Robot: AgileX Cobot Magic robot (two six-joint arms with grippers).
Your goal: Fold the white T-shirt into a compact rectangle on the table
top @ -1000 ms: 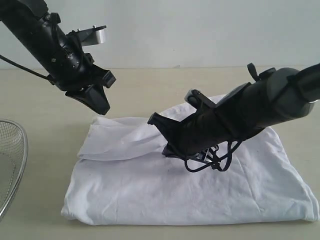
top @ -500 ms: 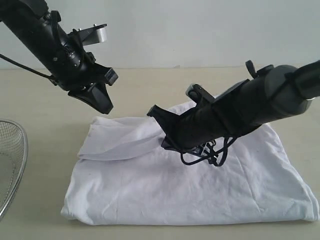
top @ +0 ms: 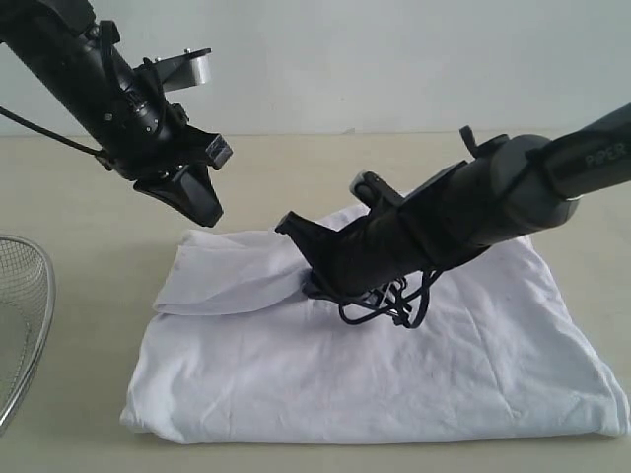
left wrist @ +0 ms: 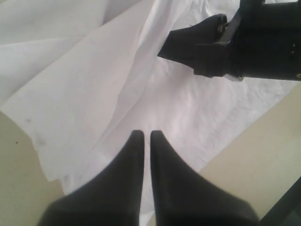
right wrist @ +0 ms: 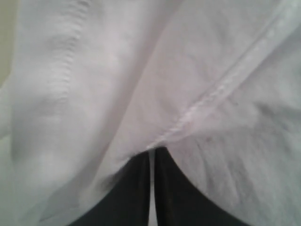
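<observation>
1. The white T-shirt (top: 296,374) lies on the table (top: 89,246), in the lower middle of the outside picture. It is plain side up and already a rough, fat block, but it is lumpy and wider on the right.
2. A loose flap (top: 227,276) sits on top at the shirt's upper left corner.
3. The left claw (top: 208,215) hangs in the air at the upper left, just above that corner. Its own camera shows the left claw (left wrist: 142,135) with its two fingers together and nothing between them.
4. The right claw (top: 299,254) is down on the middle of the shirt, next to the flap. Up close, the right claw (right wrist: 150,153) has its fingers together, with the tips at a seam (right wrist: 221,89). I cannot tell if any cloth is pinched between them.
5. I think the step now is tidying this top layer before another fold.
6. The next move needs a sure pinch on an edge, then a slow pull so the layers underneath do not slide.
7. A wire basket (top: 49,286) peeks in at the left edge, apart from the shirt.
</observation>
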